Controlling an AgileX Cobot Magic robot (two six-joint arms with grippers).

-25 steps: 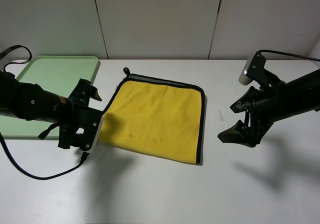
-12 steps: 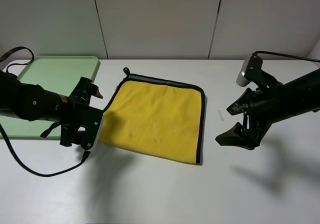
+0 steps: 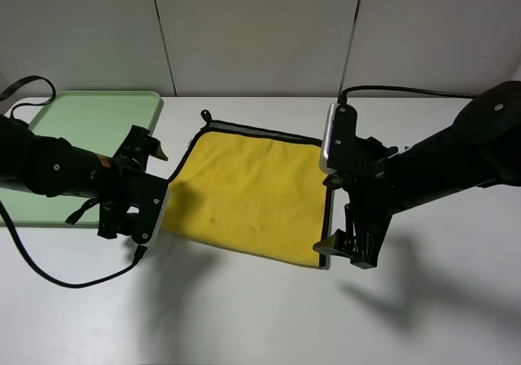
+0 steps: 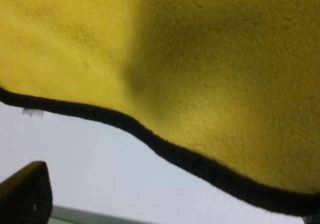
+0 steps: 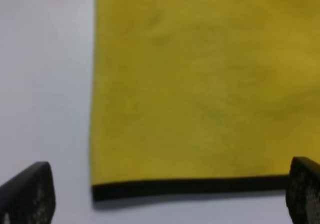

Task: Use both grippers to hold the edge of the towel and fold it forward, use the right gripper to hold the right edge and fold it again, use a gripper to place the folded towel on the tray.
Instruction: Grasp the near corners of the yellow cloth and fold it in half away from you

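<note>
Yellow towel (image 3: 252, 198) lies flat on white table (image 3: 244, 320), just right of the green tray (image 3: 89, 114). Left gripper (image 3: 140, 223) sits spread wide at the towel's left edge, gripping nothing. Right gripper (image 3: 340, 246) is spread wide over the towel's near right corner, also empty.
</note>
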